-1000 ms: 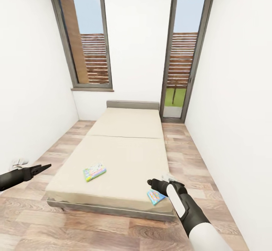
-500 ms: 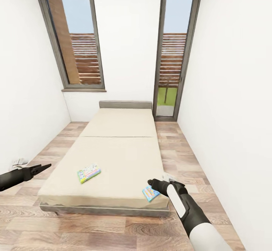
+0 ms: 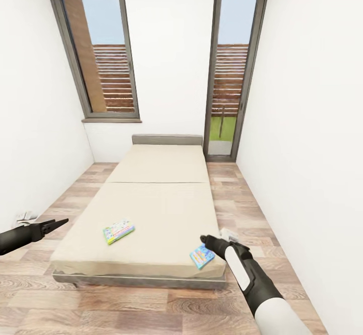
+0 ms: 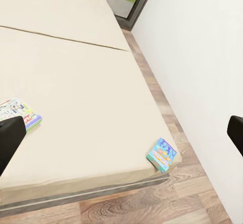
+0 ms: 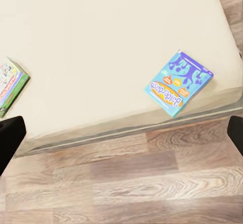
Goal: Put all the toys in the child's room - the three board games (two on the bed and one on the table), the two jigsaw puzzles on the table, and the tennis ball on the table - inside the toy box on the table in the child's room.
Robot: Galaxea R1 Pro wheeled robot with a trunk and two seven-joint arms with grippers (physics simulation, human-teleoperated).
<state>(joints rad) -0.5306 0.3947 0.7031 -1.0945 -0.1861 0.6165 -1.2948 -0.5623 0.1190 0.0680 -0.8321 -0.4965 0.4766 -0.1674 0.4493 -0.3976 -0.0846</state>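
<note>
Right gripper [image 3: 206, 239] jaws apart, has edged closer over the blue board game [image 3: 201, 256]. Pickup looks next. Left gripper [image 3: 55, 224] probably apart too, hard to tell.

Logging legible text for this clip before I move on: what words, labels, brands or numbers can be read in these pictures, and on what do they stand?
Blue board game at the bed's near corner: "Balderdash" in dark blue lettering on its cover, shown upside down in the right wrist view.
Green-edged board game further in on the mattress: printed patches, too small and blurred to read.
No other text shows on the walls, windows or floor.
</note>
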